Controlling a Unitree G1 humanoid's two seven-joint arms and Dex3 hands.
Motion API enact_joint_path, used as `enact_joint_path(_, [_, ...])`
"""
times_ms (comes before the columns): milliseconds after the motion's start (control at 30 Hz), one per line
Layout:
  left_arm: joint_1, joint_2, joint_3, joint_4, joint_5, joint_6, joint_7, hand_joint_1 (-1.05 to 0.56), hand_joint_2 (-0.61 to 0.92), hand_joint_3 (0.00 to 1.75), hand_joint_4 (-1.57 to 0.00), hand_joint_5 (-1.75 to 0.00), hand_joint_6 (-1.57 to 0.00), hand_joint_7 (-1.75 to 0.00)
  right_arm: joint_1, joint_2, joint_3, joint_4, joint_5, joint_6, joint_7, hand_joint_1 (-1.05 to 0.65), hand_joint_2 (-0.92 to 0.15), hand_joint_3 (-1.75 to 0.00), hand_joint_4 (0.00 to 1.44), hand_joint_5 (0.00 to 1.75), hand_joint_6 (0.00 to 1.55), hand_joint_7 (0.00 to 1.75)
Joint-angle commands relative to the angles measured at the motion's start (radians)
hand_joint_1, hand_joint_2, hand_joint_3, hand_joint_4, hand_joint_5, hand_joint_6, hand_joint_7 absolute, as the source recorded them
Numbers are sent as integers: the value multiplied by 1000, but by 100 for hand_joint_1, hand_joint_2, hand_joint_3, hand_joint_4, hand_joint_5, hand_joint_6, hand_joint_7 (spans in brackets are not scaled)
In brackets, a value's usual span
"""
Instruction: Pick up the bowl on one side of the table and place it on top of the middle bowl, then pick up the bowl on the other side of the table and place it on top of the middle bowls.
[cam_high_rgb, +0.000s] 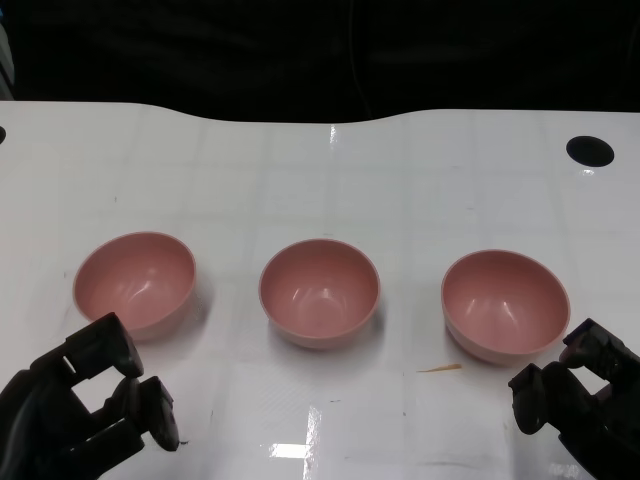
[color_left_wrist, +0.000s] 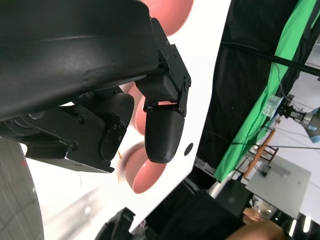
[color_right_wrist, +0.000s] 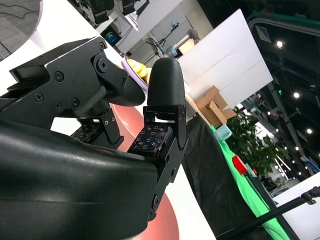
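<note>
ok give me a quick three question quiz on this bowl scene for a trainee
1. True or false: a bowl is already stacked on the middle bowl.
2. Which bowl lies nearest the right hand? A) left bowl B) middle bowl C) right bowl
3. What is the left hand holding?

Key
1. False: all three bowls sit apart on the table.
2. C
3. Nothing.

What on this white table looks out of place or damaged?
Only a thin orange sliver lying on the white table, just near-left of the right pink bowl; what it is cannot be told. All three pink bowls stand upright, apart and undamaged.
</note>
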Motion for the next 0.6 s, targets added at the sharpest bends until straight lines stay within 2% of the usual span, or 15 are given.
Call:
enact_joint_path(33, [25, 12, -45, -31, 140, -149, -37, 13, 72, 128, -57, -175, -45, -173, 4, -10, -3, -13, -8, -2, -13, -4, -56, -109, 92, 164, 98, 111])
enact_joint_path(67, [35, 8, -74, -32, 248, -253, -23, 6, 65, 115, -36, -164, -36, -150, 4, -12, -2, -15, -8, 0, -13, -4, -56, -110, 92, 164, 98, 112])
enact_joint_path(100, [44, 19, -108, -32, 394, -376, 3, 1, 64, 102, -30, -153, -36, -129, 6, -13, -2, -18, -9, 1, -15, -3, -56, -110, 91, 165, 97, 112])
enact_joint_path(167, [53, 28, -142, -21, 559, -518, 31, -15, 70, 72, -29, -131, -43, -91, 6, -14, -1, -20, -9, 1, -17, -3, -56, -111, 90, 166, 97, 114])
enact_joint_path(200, [58, 45, -154, -50, 662, -544, 61, -17, 71, 67, -30, -127, -44, -85, 4, -14, -2, -13, -10, -5, -11, -3, -56, -111, 90, 167, 97, 115])
enact_joint_path(267, [65, 54, -164, -82, 782, -572, 95, -37, 86, 30, -26, -109, -48, -61, 1, -14, -2, -2, -11, -13, -3, -4, -56, -112, 90, 167, 96, 115])
enact_joint_path(300, [62, 73, -177, -141, 957, -547, 124, -39, 89, 24, -25, -106, -49, -57, 1, -13, -2, -3, -10, -12, -5, -4, -56, -112, 90, 167, 96, 116])
enact_joint_path(333, [54, 89, -186, -189, 1121, -526, 140, -50, 90, 14, -31, -90, -56, -45, 1, -12, -2, -6, -8, -5, -11, -5, -55, -111, 91, 166, 96, 116])
enact_joint_path(367, [43, 103, -191, -225, 1264, -512, 151, -62, 89, 6, -44, -64, -66, -27, 2, -12, -1, -12, -7, 0, -18, -5, -56, -110, 92, 164, 96, 116])
enact_joint_path(400, [30, 113, -195, -248, 1372, -504, 154, -68, 87, 3, -51, -48, -72, -18, 3, -11, 0, -15, -9, 0, -22, -5, -56, -109, 92, 164, 96, 116])
enact_joint_path(467, [-4, 133, -194, -279, 1545, -490, 114, -80, 85, 1, -61, -29, -78, -7, 2, -10, 2, -7, -12, -9, -14, -4, -57, -109, 91, 165, 96, 116])
enact_joint_path(600, [-44, 137, -205, -304, 1718, -468, 54, -86, 83, 0, -67, -14, -79, -1, 8, -5, 8, -18, -24, -11, -37, -4, -55, -112, 90, 168, 95, 120])
